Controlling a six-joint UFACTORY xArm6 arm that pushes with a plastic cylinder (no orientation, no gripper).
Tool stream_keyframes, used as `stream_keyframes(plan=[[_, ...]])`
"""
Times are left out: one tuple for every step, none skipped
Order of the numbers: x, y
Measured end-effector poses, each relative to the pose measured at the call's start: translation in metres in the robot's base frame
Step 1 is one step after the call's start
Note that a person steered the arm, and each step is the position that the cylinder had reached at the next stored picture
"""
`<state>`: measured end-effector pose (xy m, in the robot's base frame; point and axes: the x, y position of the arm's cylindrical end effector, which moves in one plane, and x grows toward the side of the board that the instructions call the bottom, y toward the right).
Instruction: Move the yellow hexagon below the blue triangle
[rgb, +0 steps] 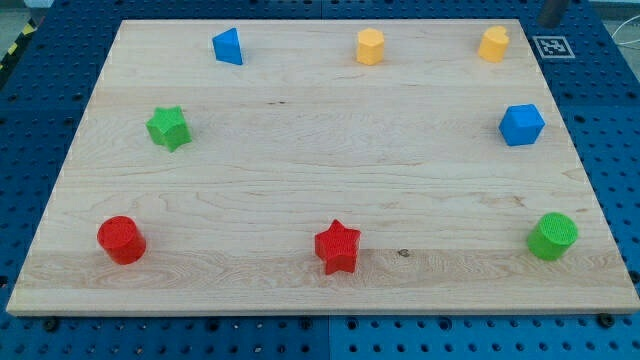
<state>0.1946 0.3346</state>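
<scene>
The yellow hexagon (370, 46) stands near the board's top edge, at the middle. The blue triangle (228, 46) stands to its left on the same row, well apart from it. A short dark piece at the view's top right corner looks like my rod; my tip (549, 22) is off the board there, far from the hexagon and not touching any block.
A second yellow block (493, 44), its shape unclear, sits top right. A blue cube (522, 124) and a green cylinder (552, 236) are on the right. A red star (338, 247) is bottom middle, a red cylinder (121, 240) bottom left, and a green star (169, 128) on the left. The wooden board (320, 190) has a marker tag (553, 46) beside its top right corner.
</scene>
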Motion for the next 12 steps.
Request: stream_keyframes(plan=[[-0.004, -0.018], [-0.003, -0.027], [-0.004, -0.044], [-0.004, -0.059], [-0.003, -0.086], [0.005, -0.090], [0.008, -0.098], [0.008, -0.112], [0.008, -0.121], [-0.002, -0.153], [-0.003, -0.167], [-0.003, -0.182]])
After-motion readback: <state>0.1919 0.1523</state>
